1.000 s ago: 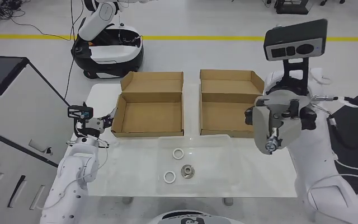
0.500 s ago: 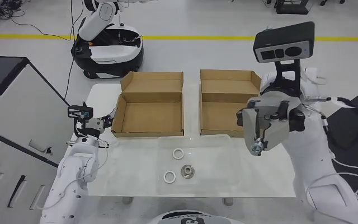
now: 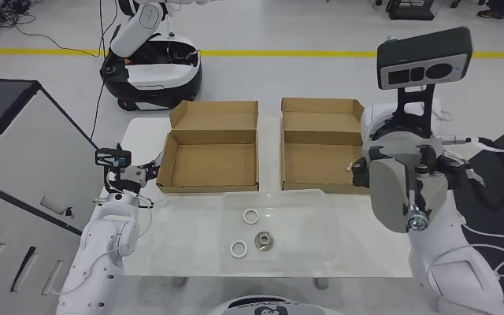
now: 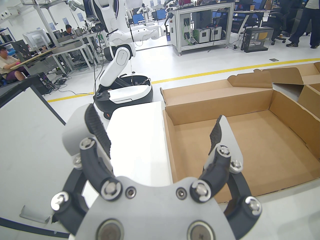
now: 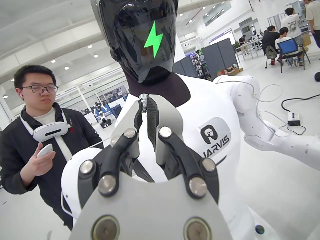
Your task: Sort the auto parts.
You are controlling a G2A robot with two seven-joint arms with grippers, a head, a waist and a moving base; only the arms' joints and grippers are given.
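Two white rings [image 3: 251, 216] [image 3: 239, 250] and a grey metal hub [image 3: 264, 239] lie on the table's near middle. My right gripper [image 3: 416, 223] is raised over the table's right side, turned back toward the robot, and shut on a small threaded metal part [image 5: 142, 99] that pokes out past the fingertips of the right gripper [image 5: 145, 107]. At the table's left edge my left gripper [image 4: 155, 116] stands open with nothing in it, just beside the left cardboard box [image 4: 240, 136]; the top view has the left gripper [image 3: 153, 169] at that box's left wall.
Two open cardboard boxes [image 3: 211, 161] [image 3: 315, 161] sit side by side at the back of the table, the left one bare inside, the right one with a small pale part in it. Another white robot base [image 3: 153, 75] stands on the floor beyond the table. A light grey panel [image 3: 31, 150] lies left of the table.
The right arm swung left with the metal part, then back right and toward the table's near edge. The left arm and the parts on the table stayed put.
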